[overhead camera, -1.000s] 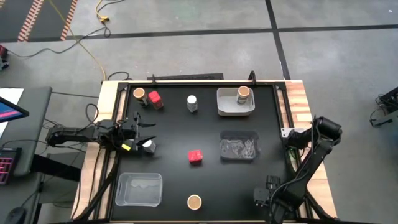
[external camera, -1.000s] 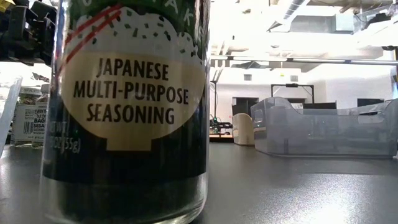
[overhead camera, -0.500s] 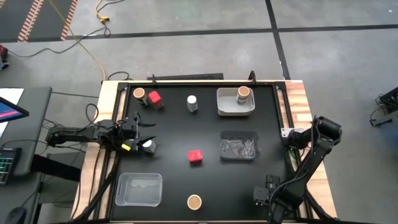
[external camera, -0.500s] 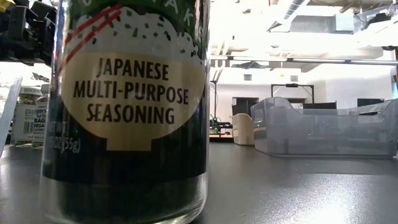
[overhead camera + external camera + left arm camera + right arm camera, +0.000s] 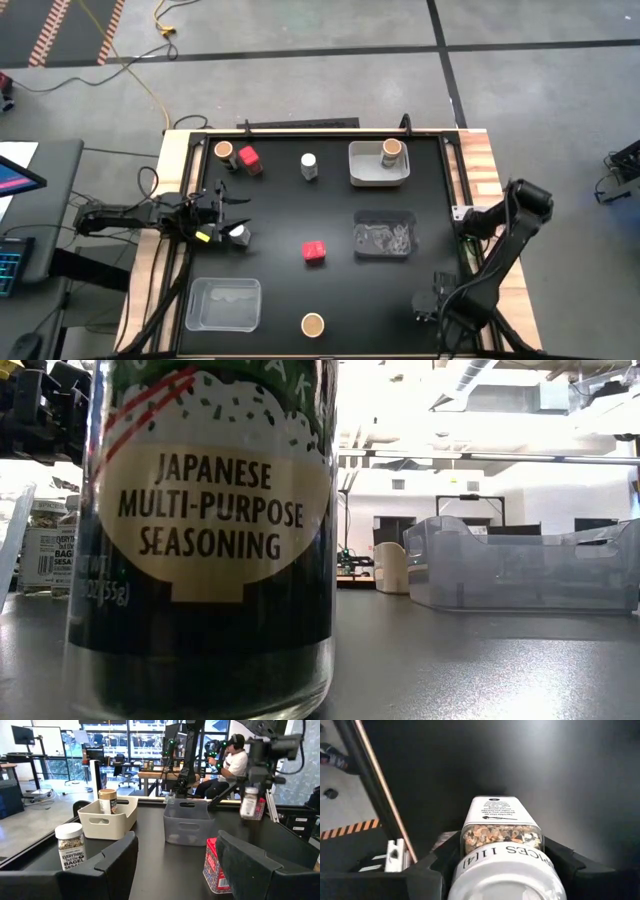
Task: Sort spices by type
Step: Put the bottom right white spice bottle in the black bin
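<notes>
- Right gripper [image 5: 502, 870], at the lower right of the high view, had its two dark fingers clamped on the sides of a white-lidded jar [image 5: 502, 845]; the lid faced the wrist camera and the jar hung clear above the black table [image 5: 330, 205].
- Risk 1: the hold sat near the lid end of a smooth square-sided jar, so a quick swing could probably tip the jar or let it slip, dropping it onto the table.
- Left gripper [image 5: 232, 208], at the left edge of the high view, stood with its fingers apart and nothing between them; a second white-lidded jar [image 5: 238, 234] lay just beside it and might be knocked if that arm moved.
- Remaining spices: red box [image 5: 314, 252] centre, red box by the rim [image 5: 249, 160] and cork-topped jar [image 5: 224, 150] upper left, white-lidded jar at the top [image 5: 309, 165], cork-topped jar [image 5: 312, 324] bottom centre.
- Risk 2: the white tray [image 5: 365, 170] at upper right already held a cork-topped jar in the tray [image 5: 392, 152]; setting the carried jar there would mix types.
- Clear tray [image 5: 385, 235] and clear tray at lower left [image 5: 223, 303] appeared to hold no spices.
</notes>
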